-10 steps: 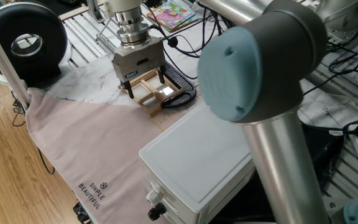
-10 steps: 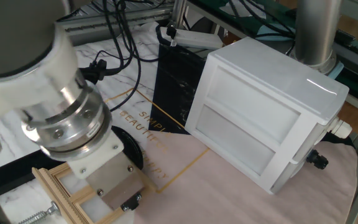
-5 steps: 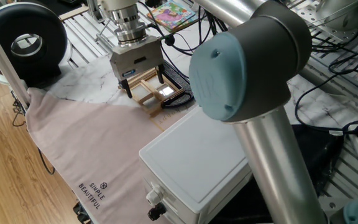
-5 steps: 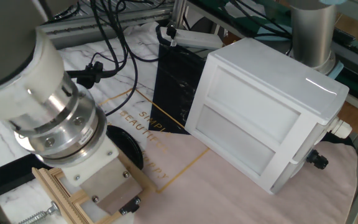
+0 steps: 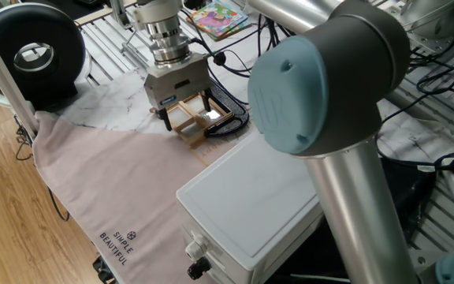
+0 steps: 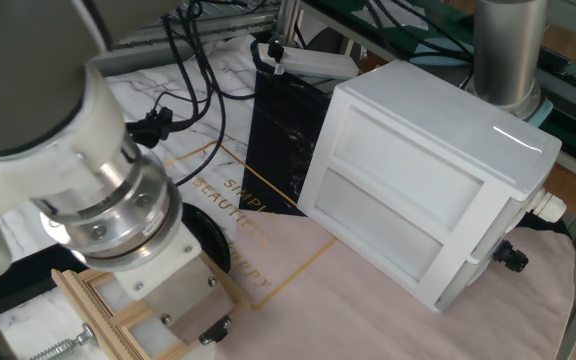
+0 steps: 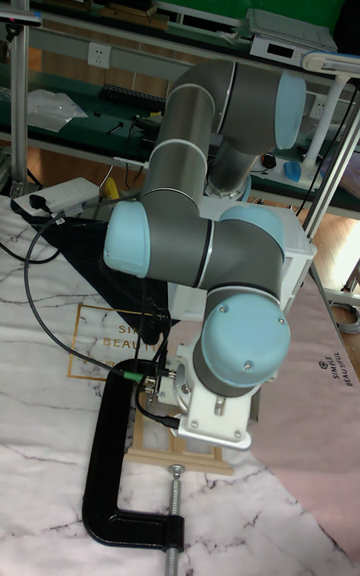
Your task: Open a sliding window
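I am looking at a small light-wood sliding window (image 5: 198, 118) lying flat on the counter (image 5: 101, 106), partly on marble and just beside a pink cloth (image 5: 124, 189). A black clamp (image 7: 120, 481) curves around one side of the frame and appears to pin it down; its screw (image 7: 176, 496) points toward the wood.

My gripper (image 5: 186, 112) stands tilted directly over the window. In one fixed view two dark fingers (image 5: 165, 117) reach down at either side of the frame's near end, so the jaws stand fairly wide, about the width of the frame. I cannot tell whether they press on wood or only straddle it. In the other fixed view the gripper body (image 6: 183, 300) hides the contact, and in the tall view the arm covers part of the frame.

I judge the window to be light, stiff and thin, with slim crossbars that could snap under a hard squeeze. The wood looks smooth, so a fingertip may slip along it. The best hold seems to be a push against the edge bar of the moving pane, along the track, not a pinch on the outer frame. The clamp should keep the frame from sliding with it.

A large white box (image 5: 251, 205) sits near, well clear of the frame.
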Tool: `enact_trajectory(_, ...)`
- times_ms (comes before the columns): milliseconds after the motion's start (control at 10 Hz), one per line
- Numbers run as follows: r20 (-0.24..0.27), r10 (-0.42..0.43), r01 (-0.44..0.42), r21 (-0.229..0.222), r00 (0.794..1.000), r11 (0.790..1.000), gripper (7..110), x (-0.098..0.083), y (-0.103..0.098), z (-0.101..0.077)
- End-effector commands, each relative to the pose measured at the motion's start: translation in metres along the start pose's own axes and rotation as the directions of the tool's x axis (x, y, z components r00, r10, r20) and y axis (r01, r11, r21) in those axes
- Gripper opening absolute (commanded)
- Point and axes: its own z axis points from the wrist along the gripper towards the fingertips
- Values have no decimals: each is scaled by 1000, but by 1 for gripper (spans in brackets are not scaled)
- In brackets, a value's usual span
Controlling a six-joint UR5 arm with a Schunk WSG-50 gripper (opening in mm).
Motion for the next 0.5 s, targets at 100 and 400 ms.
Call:
enact_trajectory(100,33,-16,16,-1,999,1000,44,-1,-1,1)
enact_trajectory(400,42,-19,19,-2,999,1000,44,-3,-1,0)
